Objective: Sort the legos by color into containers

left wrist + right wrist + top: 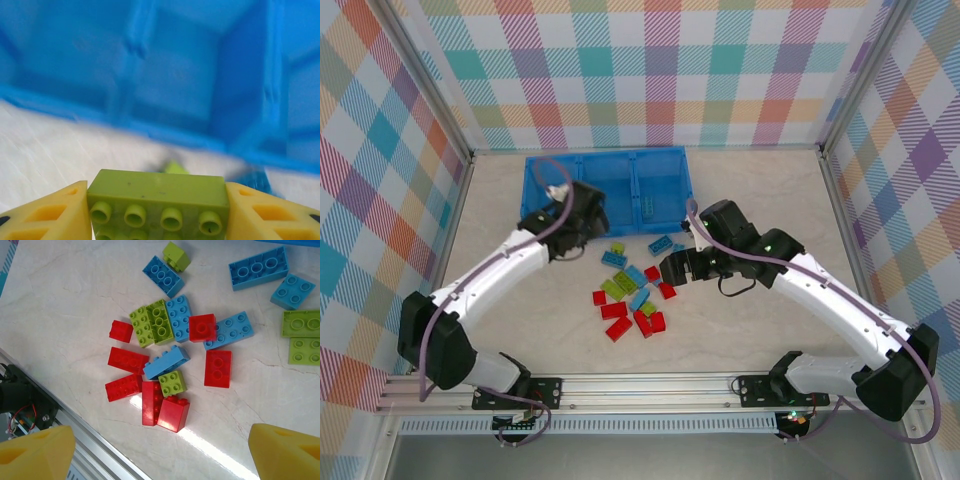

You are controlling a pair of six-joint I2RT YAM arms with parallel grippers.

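The left gripper (582,222) is opening around a lime green lego (156,192). Its yellow fingers (45,215) are at both short ends and the lego sits level. It hangs at the near wall of the translucent blue tray (605,165), at 11 o'clock from the loose legos (615,310), apparently positioned for release into a compartment. The lime green lego is oblong, with a row of four studs visible. The right gripper (160,455) is spread wide and holds nothing. It hangs at 2 o'clock from the loose legos, probably to select another. These red, lime and light blue pieces lie mixed on the table (60,315).
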